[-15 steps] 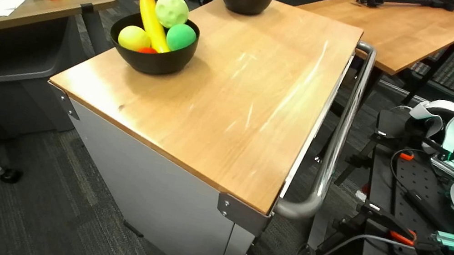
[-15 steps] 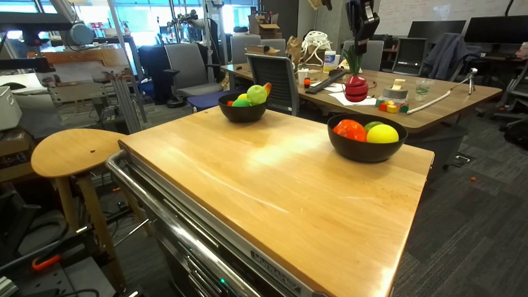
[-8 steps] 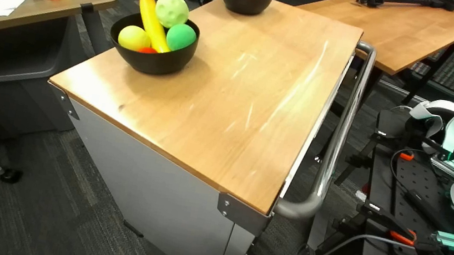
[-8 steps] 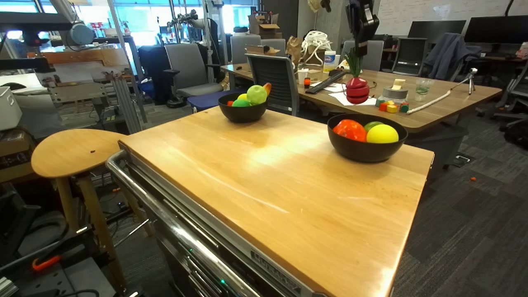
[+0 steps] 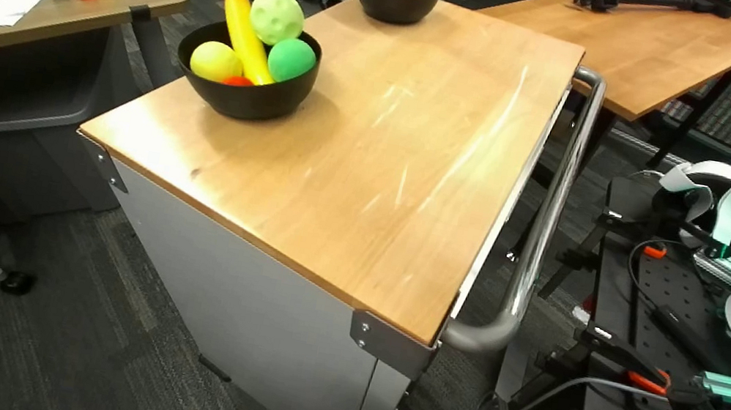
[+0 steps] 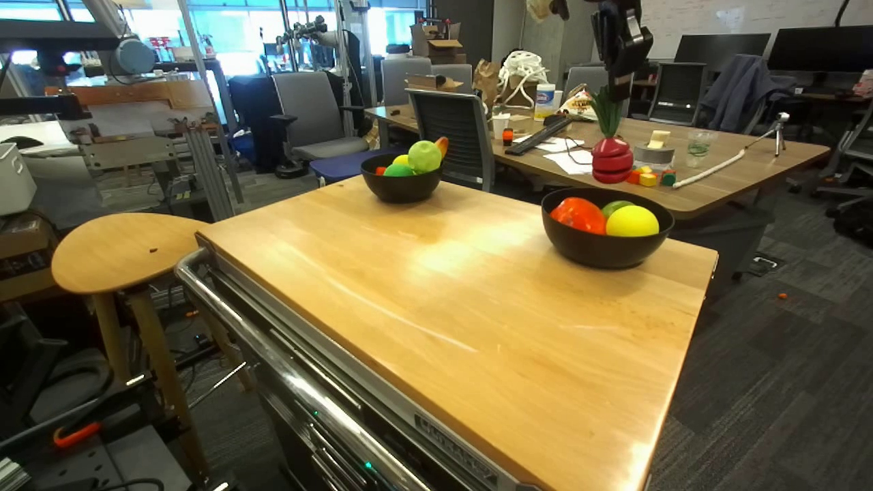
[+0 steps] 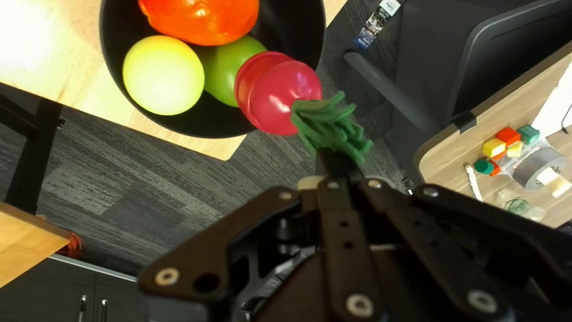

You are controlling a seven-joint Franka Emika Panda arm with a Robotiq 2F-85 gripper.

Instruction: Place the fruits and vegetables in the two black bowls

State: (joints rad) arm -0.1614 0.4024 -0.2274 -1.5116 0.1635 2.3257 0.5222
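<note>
My gripper (image 6: 619, 92) is shut on the green leaves (image 7: 333, 125) of a red vegetable (image 6: 612, 160), which hangs below the fingertips. In the wrist view this red piece overlaps the edge of one black bowl (image 7: 223, 125); an exterior view shows it a little above that bowl's far rim, apart from it. That bowl (image 6: 607, 252) holds a yellow round fruit (image 6: 633, 221), a green one (image 6: 616, 206) and a red-orange piece (image 6: 580, 215). The second black bowl (image 5: 249, 100) contains a banana (image 5: 243, 29), a light green ball (image 5: 276, 17), a green round (image 5: 292, 60), a yellow round (image 5: 215, 61) and something red (image 5: 238, 80).
Both bowls stand on a wooden cart top (image 6: 436, 286) with a metal handle bar (image 5: 550, 213) along one side. Beyond the cart is a desk (image 6: 750, 164) carrying coloured blocks (image 6: 646, 179), paper and tape. A round stool (image 6: 123, 249) sits near a cart corner.
The gripper and the red vegetable have shifted right and slightly lower in an exterior view, toward the bowl with the red-orange piece. The bowls and their fruits have stayed put.
</note>
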